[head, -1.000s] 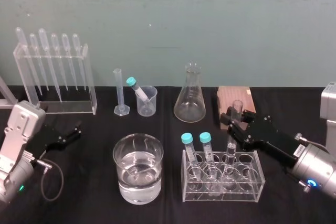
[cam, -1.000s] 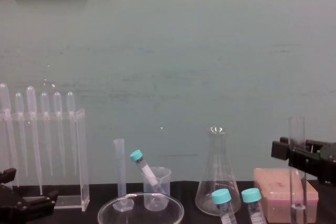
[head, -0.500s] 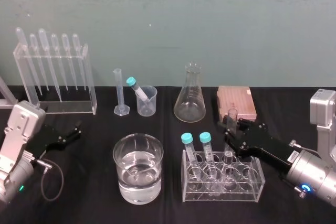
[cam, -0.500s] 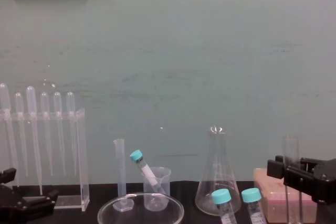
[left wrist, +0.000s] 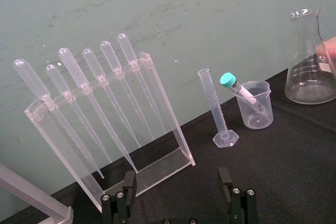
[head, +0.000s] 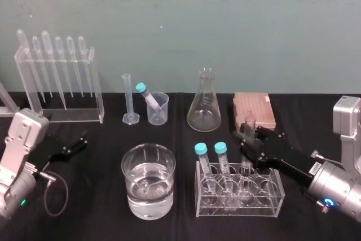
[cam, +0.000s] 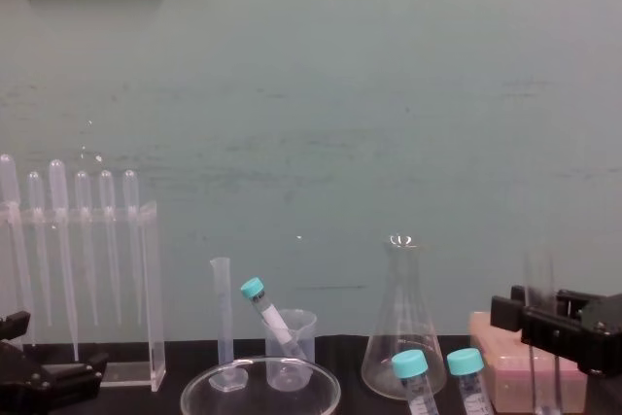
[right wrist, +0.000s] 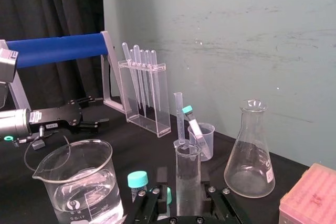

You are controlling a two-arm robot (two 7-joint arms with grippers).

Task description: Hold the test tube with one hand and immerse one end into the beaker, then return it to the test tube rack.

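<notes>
Test tube [head: 249, 123] is being gripped upright by the right tool [head: 249, 139], clenched around it, its lower end being held inside the clear test tube rack [head: 272, 195], beside two teal-capped tubes [head: 220, 149]. Left tool [head: 82, 139] is being parked, released, well left of that rack.

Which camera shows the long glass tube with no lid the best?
The right wrist view: the tube stands close up and upright in the middle of the right gripper. The head view shows it small, its lower end in a clear rack. The chest view shows it faint, partly behind the gripper.
</notes>
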